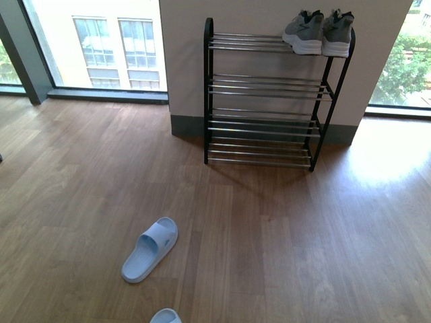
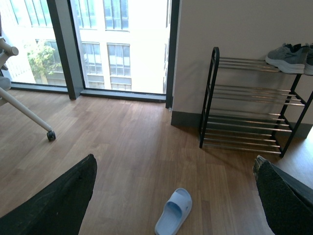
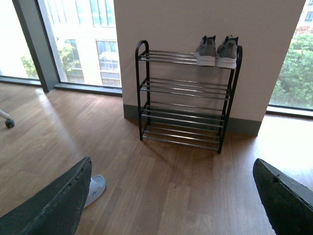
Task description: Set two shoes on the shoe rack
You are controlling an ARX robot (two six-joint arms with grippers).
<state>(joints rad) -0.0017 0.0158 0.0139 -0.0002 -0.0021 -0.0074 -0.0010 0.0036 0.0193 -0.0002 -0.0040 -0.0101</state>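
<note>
Grippers: the left gripper (image 2: 173,161) and the right gripper (image 3: 172,161) both have their jaws wide apart and hold nothing; each hangs above the floor, well apart from any shoe.
Pads: the pads (image 2: 58,205) are dark and look rough, a bit like felt, which should give good friction on smooth plastic.
Slide: one pale blue slide (image 1: 149,249) lies flat on the floor at near left, sole down, toe pointing toward far right.
Second slide: only the tip of the second slide (image 1: 166,316) shows at the near edge, so I cannot tell how it lies.
Floor: the floor (image 1: 269,235) is brown wood-look planks, smooth and a little shiny.
Shoe rack: the shoe rack (image 1: 209,94) stands far, right of centre, against the pale wall (image 1: 182,60); black frame with rounded tops and thin chrome bars in tiers.
Sneakers: grey knit sneakers (image 1: 318,32) with white soles sit side by side on the right end of the top tier, heels toward the robot.
Step in hand: probably to reach for the whole slide, since the sneakers are on the rack.
Advice: come down from above and close across the strap or one side wall. The plastic is slippery and bends, so grip firmly. Later, set the sole across several bars, so it does not fall between them.
</note>
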